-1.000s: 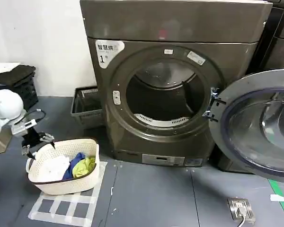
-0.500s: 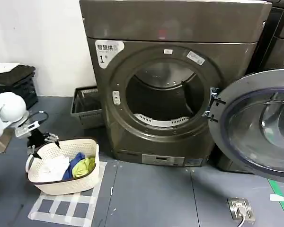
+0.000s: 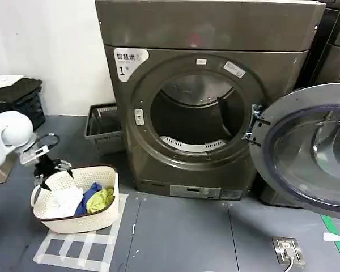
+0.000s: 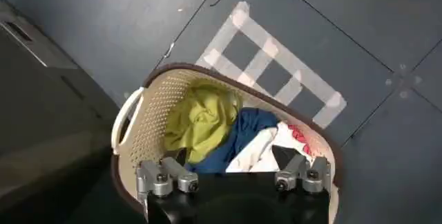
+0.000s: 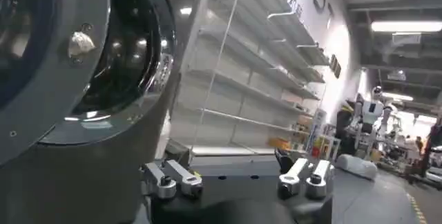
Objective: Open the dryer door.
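The dryer door (image 3: pixel 314 150) stands swung wide open to the right of the dark grey-brown machine (image 3: pixel 209 34) marked "1". It hangs on its hinge (image 3: pixel 254 127), and the drum opening (image 3: pixel 195 116) is bare. My left gripper (image 3: pixel 50 170) is low at the left, over the rim of a cream laundry basket (image 3: pixel 73 221). In its wrist view the left gripper (image 4: pixel 231 156) is open above the yellow-green cloth (image 4: pixel 200 118) and blue cloth (image 4: pixel 248 125). My right gripper (image 5: pixel 231 160) is open and holds nothing, beside a round dark-glass door (image 5: pixel 124 52); which machine's I cannot tell.
A grey wire crate (image 3: pixel 102 127) sits left of the dryer, and a black crate (image 3: pixel 17 99) stands farther left by the wall. Tape squares (image 3: pixel 79 249) mark the floor under the basket. A floor socket (image 3: pixel 288 249) lies front right. Another dark machine (image 3: pixel 334 45) stands behind the open door.
My left gripper has shifted slightly to the right, closer over the basket's rim. The dryer door has stayed open in the same place.
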You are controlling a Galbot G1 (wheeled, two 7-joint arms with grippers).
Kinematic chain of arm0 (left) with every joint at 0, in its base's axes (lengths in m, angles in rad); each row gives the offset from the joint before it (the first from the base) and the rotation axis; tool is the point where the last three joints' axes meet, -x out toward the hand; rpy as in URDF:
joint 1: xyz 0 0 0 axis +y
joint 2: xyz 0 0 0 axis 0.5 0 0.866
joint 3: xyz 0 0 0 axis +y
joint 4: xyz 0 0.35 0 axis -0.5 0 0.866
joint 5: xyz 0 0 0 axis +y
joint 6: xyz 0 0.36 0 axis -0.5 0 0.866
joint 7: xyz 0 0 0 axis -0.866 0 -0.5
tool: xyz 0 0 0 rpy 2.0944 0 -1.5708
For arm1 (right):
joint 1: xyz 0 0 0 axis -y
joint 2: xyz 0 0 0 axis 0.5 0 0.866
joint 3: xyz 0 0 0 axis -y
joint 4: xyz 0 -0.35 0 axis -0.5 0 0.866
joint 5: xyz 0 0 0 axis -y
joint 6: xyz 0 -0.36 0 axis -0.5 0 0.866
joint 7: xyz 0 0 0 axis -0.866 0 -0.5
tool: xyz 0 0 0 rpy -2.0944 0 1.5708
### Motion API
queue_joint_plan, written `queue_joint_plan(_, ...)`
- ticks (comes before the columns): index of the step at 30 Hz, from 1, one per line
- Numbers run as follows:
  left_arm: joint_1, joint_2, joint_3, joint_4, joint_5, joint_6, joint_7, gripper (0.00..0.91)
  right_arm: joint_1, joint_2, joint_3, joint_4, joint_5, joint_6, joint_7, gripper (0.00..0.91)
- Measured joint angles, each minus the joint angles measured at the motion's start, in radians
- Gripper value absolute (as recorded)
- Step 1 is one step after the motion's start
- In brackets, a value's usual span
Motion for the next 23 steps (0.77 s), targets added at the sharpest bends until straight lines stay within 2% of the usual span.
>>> queue_joint_plan(6,0.003,0.000,0.000,0.009,0.000,0.000,0.000,0.907,0.002,0.001,0.001,-0.002,-0.025,0.016,-0.009,0.907)
queue_joint_plan(23,-0.001,-0.026,0.000,0.029,-0.004,0.000,0.002,0.907,0.003,0.000,0.000,-0.018,-0.024,0.028,-0.009,0.907)
